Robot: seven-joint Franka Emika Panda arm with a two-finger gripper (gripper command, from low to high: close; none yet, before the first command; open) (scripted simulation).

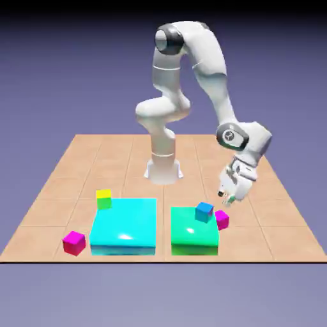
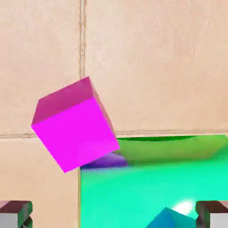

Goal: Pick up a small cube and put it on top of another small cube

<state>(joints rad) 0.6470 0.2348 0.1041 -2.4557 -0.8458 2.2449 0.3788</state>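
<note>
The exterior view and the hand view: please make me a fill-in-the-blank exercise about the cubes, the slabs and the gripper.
1. The blue cube sits on top of the ____ slab.
2. The gripper hovers above a magenta cube with its jaws ____.
3. The yellow-topped cube stands by a far corner of the ____ slab.
4. The other magenta cube lies near the table's front edge, at the exterior view's ____ side.

Missing words: green; open; cyan; left

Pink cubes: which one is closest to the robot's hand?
The pink cube beside the green slab, on the exterior view's right, just below the open gripper. The other pink cube sits far off, left of the cyan slab.
</note>
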